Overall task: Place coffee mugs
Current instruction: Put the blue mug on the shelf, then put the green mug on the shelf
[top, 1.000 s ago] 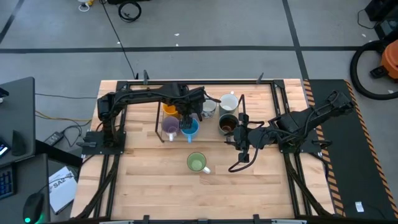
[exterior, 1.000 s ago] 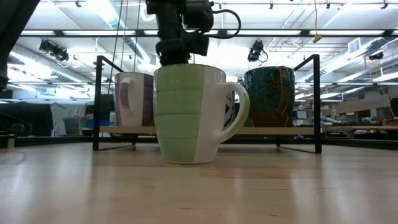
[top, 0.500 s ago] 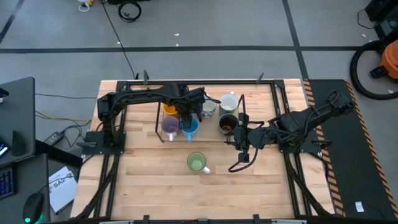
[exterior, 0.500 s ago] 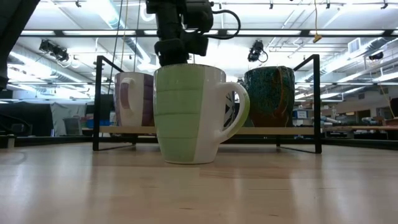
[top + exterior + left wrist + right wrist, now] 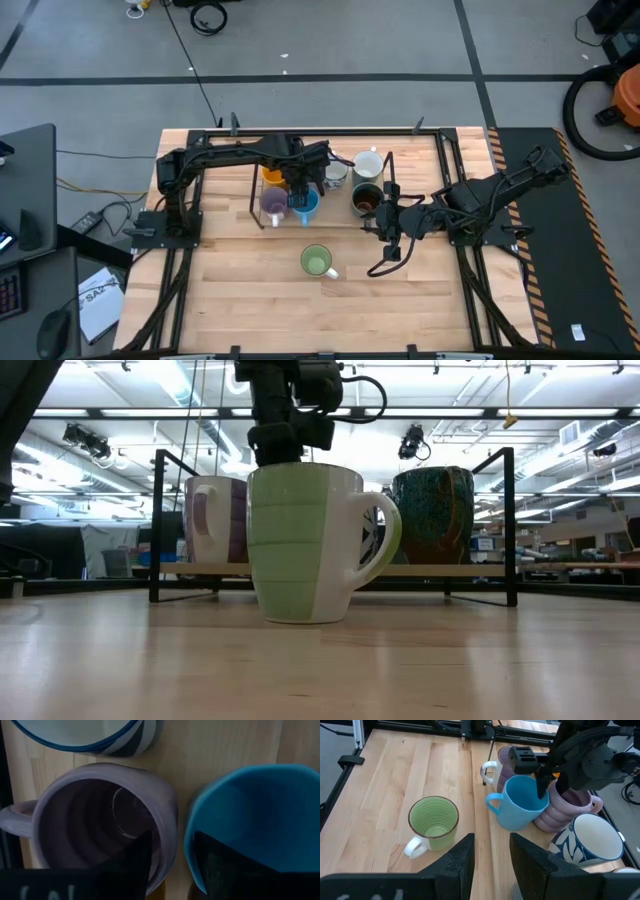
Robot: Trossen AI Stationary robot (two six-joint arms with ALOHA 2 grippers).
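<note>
Light green mug (image 5: 315,545) upright, foreground; black wire frame (image 5: 330,525) behind; arm above.

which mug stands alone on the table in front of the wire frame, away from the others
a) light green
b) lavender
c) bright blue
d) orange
a: in the high view the light green mug sits by itself on open wood, while the blue mug and lavender mug are grouped under the left hand.
</note>
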